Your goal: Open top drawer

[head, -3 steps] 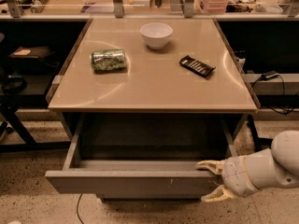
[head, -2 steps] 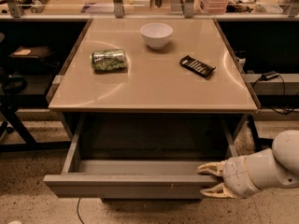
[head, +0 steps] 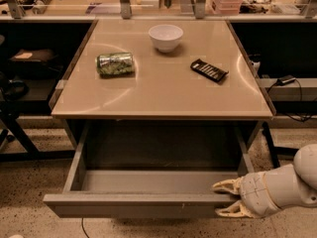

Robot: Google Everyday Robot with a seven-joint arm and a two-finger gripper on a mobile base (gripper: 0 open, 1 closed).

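The top drawer (head: 138, 205) is pulled far out from under the beige table top (head: 163, 88). Its grey front faces the floor side and its grey tray inside holds nothing that I can see. My gripper (head: 227, 198) is at the drawer front's right end. One pale finger (head: 225, 185) lies over the top edge inside the drawer, the other (head: 229, 211) lies against the outer face. The white arm comes in from the lower right.
On the table top lie a green can (head: 115, 63) on its side, a white bowl (head: 165, 36) and a black packet (head: 209, 70). Dark shelving and cables (head: 285, 83) stand to the right, chair legs (head: 15, 133) to the left. Speckled floor lies below.
The drawer has slid further out toward the camera, drawn by my gripper at its right end. The things on the table have not moved.
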